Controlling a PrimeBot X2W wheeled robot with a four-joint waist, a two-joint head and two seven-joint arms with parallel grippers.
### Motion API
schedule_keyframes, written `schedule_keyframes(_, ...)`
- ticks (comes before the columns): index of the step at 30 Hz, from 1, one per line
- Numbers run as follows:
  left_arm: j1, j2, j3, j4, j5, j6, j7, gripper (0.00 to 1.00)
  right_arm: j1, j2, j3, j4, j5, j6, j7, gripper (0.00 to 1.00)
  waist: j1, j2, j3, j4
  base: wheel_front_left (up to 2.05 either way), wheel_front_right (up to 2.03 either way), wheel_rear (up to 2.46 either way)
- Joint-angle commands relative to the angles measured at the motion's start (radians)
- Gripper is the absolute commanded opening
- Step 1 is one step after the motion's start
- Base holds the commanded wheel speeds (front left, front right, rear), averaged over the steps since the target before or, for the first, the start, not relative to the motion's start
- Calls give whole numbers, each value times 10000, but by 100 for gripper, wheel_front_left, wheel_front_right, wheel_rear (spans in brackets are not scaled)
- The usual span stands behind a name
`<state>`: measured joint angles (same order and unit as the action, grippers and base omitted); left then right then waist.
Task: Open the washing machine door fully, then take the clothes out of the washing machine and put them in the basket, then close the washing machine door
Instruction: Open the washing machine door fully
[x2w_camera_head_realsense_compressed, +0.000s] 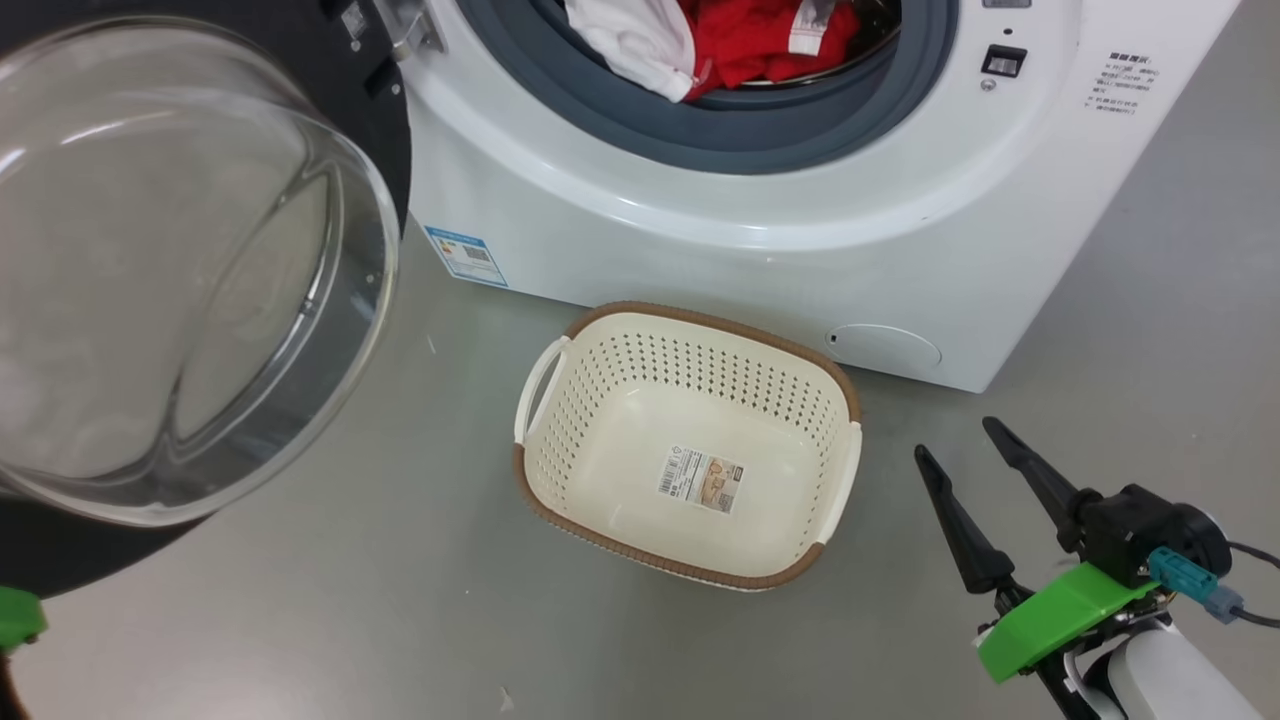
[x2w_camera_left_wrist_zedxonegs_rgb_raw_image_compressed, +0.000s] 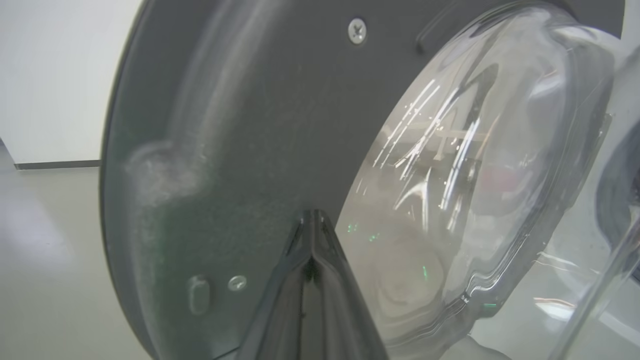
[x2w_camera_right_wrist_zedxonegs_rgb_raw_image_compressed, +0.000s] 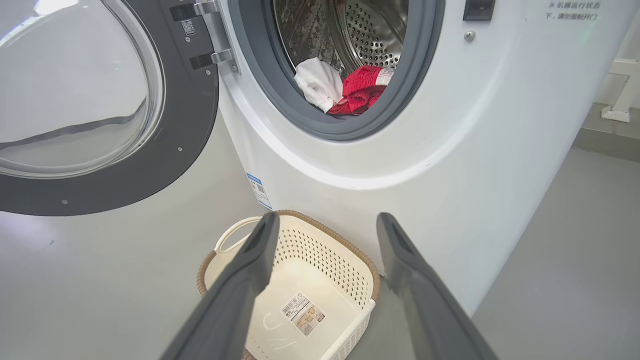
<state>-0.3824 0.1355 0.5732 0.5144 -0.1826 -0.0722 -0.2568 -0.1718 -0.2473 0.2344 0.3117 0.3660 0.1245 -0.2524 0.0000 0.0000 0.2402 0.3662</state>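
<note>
The washing machine (x2w_camera_head_realsense_compressed: 700, 230) stands with its door (x2w_camera_head_realsense_compressed: 170, 270) swung open to the left, glass bowl bulging toward me. Red and white clothes (x2w_camera_head_realsense_compressed: 770, 40) lie at the drum mouth, with the white garment (x2w_camera_right_wrist_zedxonegs_rgb_raw_image_compressed: 320, 85) draped over the grey gasket beside the red one (x2w_camera_right_wrist_zedxonegs_rgb_raw_image_compressed: 362, 87). On the floor before the machine sits the cream basket (x2w_camera_head_realsense_compressed: 700, 320), with nothing in it but its label. My right gripper (x2w_camera_head_realsense_compressed: 955, 440) hovers open, low and right of the basket (x2w_camera_right_wrist_zedxonegs_rgb_raw_image_compressed: 330, 232). My left gripper (x2w_camera_left_wrist_zedxonegs_rgb_raw_image_compressed: 312, 220) is shut, tips close against the door's dark inner rim (x2w_camera_left_wrist_zedxonegs_rgb_raw_image_compressed: 240, 125); contact is unclear.
Grey floor surrounds the machine and basket. The open door (x2w_camera_right_wrist_zedxonegs_rgb_raw_image_compressed: 175, 150) overhangs the floor to the basket's left. A blue label sticker (x2w_camera_head_realsense_compressed: 465, 255) and a round flap (x2w_camera_head_realsense_compressed: 885, 347) mark the machine's lower front. A white frame (x2w_camera_right_wrist_zedxonegs_rgb_raw_image_compressed: 620, 100) stands at the far right.
</note>
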Motion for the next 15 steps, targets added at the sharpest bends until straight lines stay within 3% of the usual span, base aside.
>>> schedule_keyframes(1,-299,653,401,-149,113,-49,-49,0,-236,-104,143,-270,-121,62,-93,100,0,0,85,-57,0,0,0)
schedule_keyframes(15,-1287,1536,1209,1152,472,-137,-49,0,-469,-179,157,-335,-199,62,-93,100,0,0,571,-322,0,0,0)
